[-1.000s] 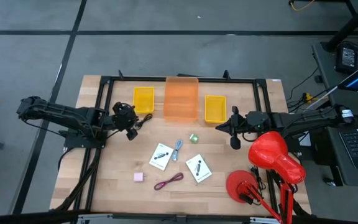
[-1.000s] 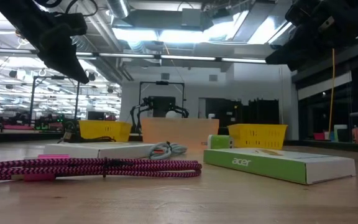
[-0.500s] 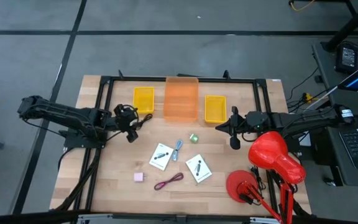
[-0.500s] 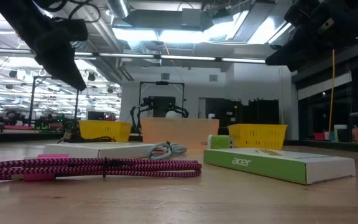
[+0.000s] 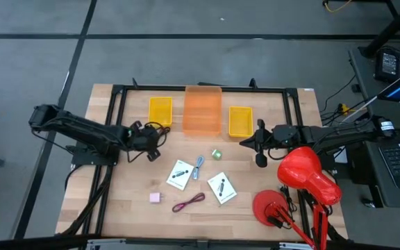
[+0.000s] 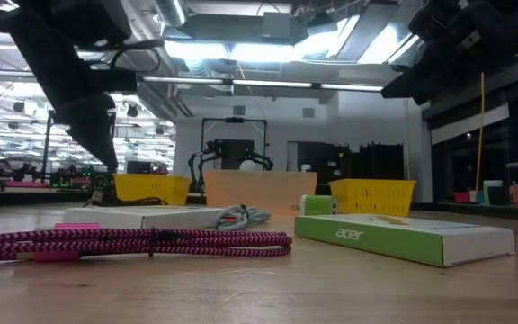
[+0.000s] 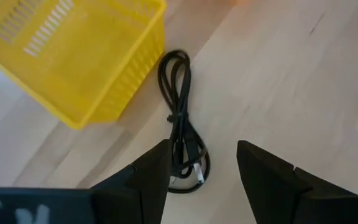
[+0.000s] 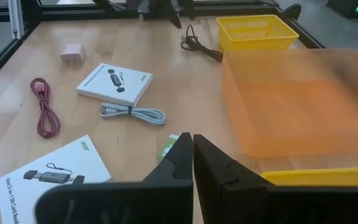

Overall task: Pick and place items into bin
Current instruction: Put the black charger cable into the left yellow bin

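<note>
The black cord [image 7: 180, 106] lies coiled on the table beside the left yellow bin [image 7: 73, 56]. My left gripper [image 7: 204, 165] hangs open over the cord's near end, a finger on either side, pointing steeply down [image 5: 151, 137]. My right gripper [image 8: 192, 142] is shut and holds nothing, hovering near the right yellow bin [image 5: 239, 121]. On the wood lie two white cards [image 5: 180, 173] [image 5: 221, 187], a green cube [image 5: 216, 153], a pink square [image 5: 155, 197], a maroon cord [image 5: 188, 202] and a blue-grey cable [image 5: 198, 167].
An orange translucent bin [image 5: 202, 111] stands between the two yellow bins at the far side. A black frame rail [image 5: 200, 88] runs round the table. A red lamp-like object [image 5: 304, 173] sits at the right near corner.
My left gripper has come down, tipping more steeply over the black cord. The cord and the other items have stayed where they were.
</note>
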